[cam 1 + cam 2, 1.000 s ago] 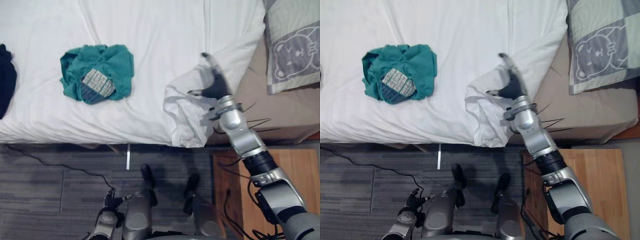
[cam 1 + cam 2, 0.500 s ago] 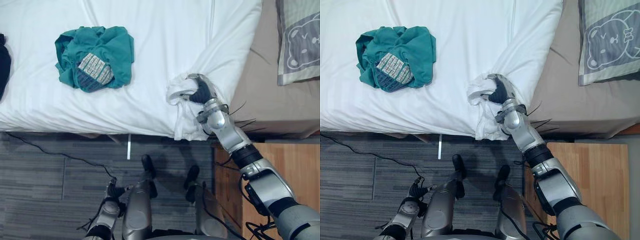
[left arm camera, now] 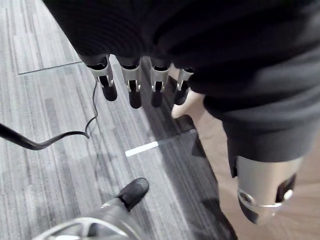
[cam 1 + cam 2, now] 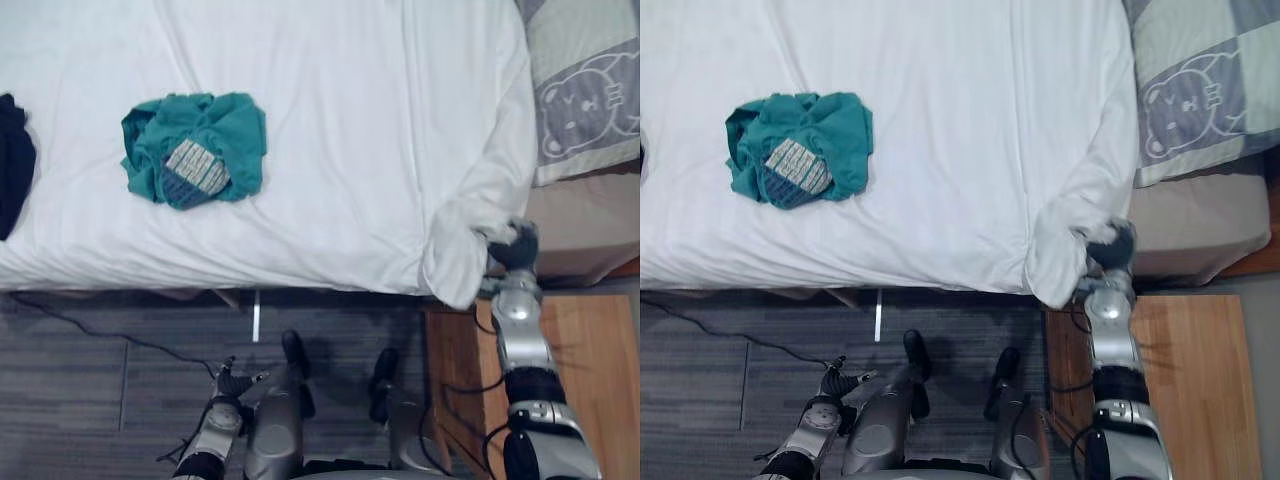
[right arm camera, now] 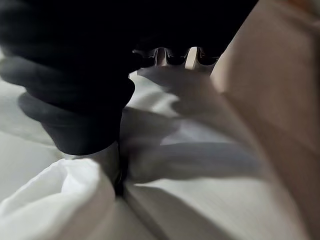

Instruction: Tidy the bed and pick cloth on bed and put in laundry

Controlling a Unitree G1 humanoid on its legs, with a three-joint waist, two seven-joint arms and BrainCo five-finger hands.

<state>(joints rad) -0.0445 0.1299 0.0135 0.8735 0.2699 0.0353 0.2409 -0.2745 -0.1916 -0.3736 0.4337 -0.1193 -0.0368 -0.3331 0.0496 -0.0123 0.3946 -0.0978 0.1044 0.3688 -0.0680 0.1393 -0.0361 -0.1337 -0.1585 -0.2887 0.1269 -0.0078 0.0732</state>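
Observation:
A crumpled teal cloth [image 4: 195,148] with a patterned patch lies on the white duvet [image 4: 330,120], left of the middle. A dark cloth [image 4: 12,165] lies at the bed's left edge. My right hand [image 4: 515,245] is at the bed's near right corner, shut on a bunched corner of the duvet [image 4: 458,255]. In the right wrist view its thumb [image 5: 107,162] presses into the white folds [image 5: 55,200]. The left hand [image 4: 228,383] hangs low by the floor, fingers [image 3: 131,85] straight and holding nothing.
A grey-and-white bear pillow [image 4: 585,95] rests at the bed's upper right, over a tan sheet [image 4: 585,235]. A wooden nightstand [image 4: 595,345] stands beside the right arm. Grey plank floor [image 4: 120,350] runs along the bed's near edge, marked with a white tape strip [image 4: 256,315].
The right hand has drawn the duvet corner rightward, toward the pillow, so the duvet now covers much of the tan sheet. The teal cloth has not moved on the bed.

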